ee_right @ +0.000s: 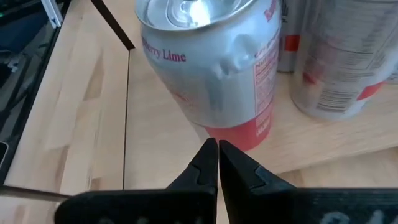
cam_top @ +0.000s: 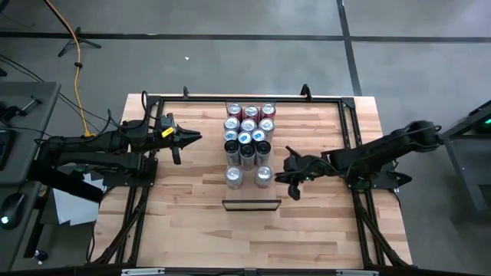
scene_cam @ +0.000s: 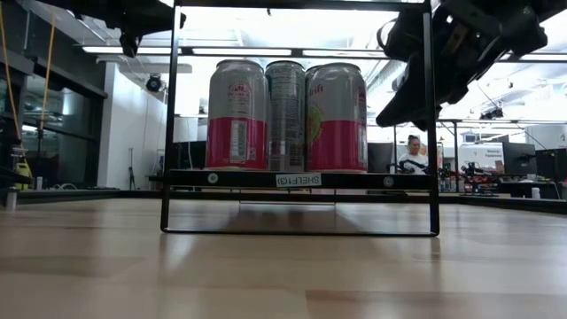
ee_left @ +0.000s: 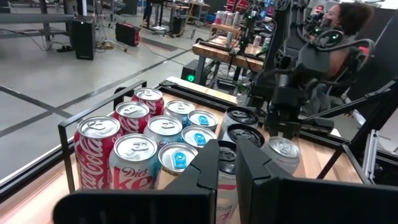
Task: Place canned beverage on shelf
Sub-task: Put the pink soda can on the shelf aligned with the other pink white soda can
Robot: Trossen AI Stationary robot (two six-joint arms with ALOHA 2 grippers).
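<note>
On the shelf [cam_top: 192,192] stand fourteen cans [cam_top: 247,138] in a block. Both grippers, left [cam_top: 193,139] and right [cam_top: 285,170], are pinched shut, holding nothing.

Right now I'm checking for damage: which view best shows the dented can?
The right wrist view: the dented can fills it, crease plain. High view shows only its top; the other views don't show the dent.

I count fourteen cans [cam_top: 247,136] on the shelf: twelve in a block near the far edge, two apart. I see two arms and one shelf [cam_top: 251,204].
</note>
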